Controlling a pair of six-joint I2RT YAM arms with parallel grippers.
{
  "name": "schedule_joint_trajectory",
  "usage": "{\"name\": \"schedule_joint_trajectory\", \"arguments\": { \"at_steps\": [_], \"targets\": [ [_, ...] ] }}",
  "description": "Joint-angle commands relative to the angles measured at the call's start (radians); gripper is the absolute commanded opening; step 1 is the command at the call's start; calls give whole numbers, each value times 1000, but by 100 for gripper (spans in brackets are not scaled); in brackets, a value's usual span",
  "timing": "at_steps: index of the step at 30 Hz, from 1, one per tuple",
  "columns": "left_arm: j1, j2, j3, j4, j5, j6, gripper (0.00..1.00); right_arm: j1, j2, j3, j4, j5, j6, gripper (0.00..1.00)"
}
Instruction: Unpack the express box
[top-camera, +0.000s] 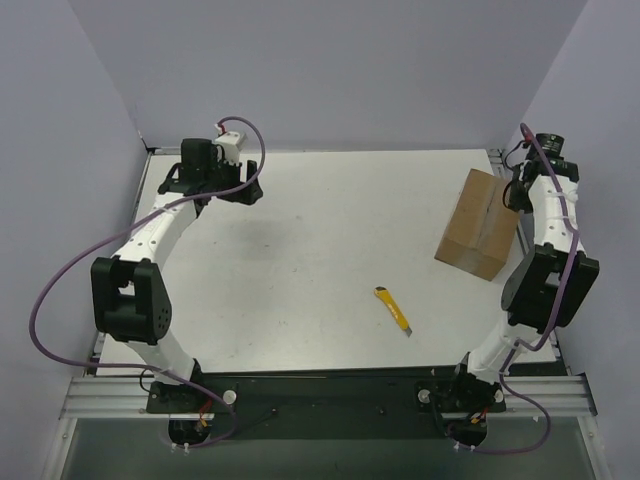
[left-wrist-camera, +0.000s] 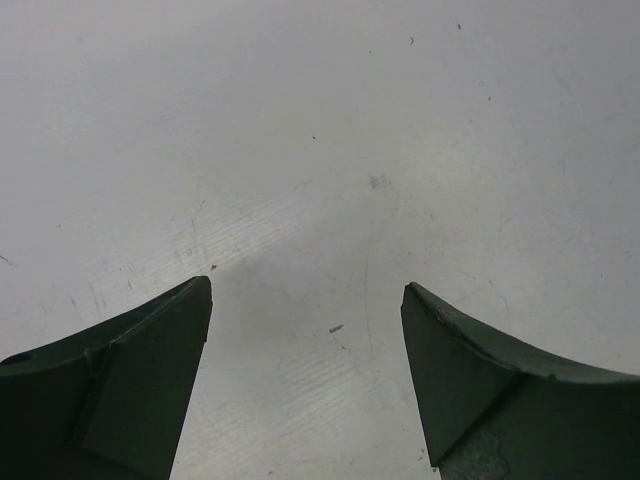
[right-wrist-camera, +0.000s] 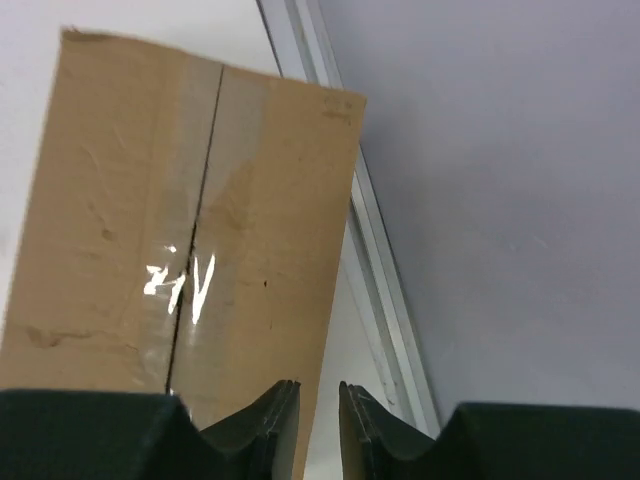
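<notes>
The express box (top-camera: 480, 222) is a brown cardboard carton lying at the right side of the table, its flaps closed. In the right wrist view the express box (right-wrist-camera: 120, 200) shows a centre seam under clear shiny tape. My right gripper (top-camera: 516, 198) hovers at the box's right edge. The right gripper (right-wrist-camera: 319, 385) is open by only a narrow gap, with nothing in it; its left finger overlaps the box's edge. My left gripper (top-camera: 250, 188) is at the far left back, well away from the box. In its own view the left gripper (left-wrist-camera: 307, 285) stands wide open over bare table.
A yellow utility knife (top-camera: 393, 309) lies on the white table (top-camera: 320, 240), left of and nearer than the box. A metal rail (right-wrist-camera: 370, 260) and a grey wall (right-wrist-camera: 500, 180) run close along the box's right side.
</notes>
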Motion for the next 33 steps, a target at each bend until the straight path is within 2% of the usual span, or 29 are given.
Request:
{"name": "schedule_joint_trajectory", "arguments": {
  "at_steps": [1,10,14,17,18,21,22,25,26,29,32,33],
  "targets": [
    [1,-82,-26,-10,61,29,86,23,46,-47,50,152,-105,20],
    [-2,-121,-98,-1,77,7,83,40,149,-106,145,204,-248,13],
    [-5,-142,-133,8,95,9,83,89,164,-153,139,166,-337,8],
    [-5,-153,-154,10,98,13,82,186,144,-240,126,138,-340,7],
    [-5,-156,-159,10,100,12,82,212,137,-257,116,85,-325,7],
    [-5,-165,-171,5,103,16,82,341,106,-305,74,-3,-285,7],
    [-5,-167,-174,5,104,24,82,417,100,-313,67,-18,-274,7],
    [-5,-171,-187,3,107,30,82,525,89,-285,31,-61,-219,6],
    [-5,-170,-191,2,107,30,82,589,86,-233,2,-98,-198,6],
    [-5,-176,-204,2,115,26,81,670,60,-118,-53,-147,-138,6],
    [-7,-187,-223,6,129,18,81,652,12,-54,-55,-170,-86,6],
    [-5,-188,-231,8,132,15,81,607,9,-11,-55,-181,-80,6]
  ]
}}
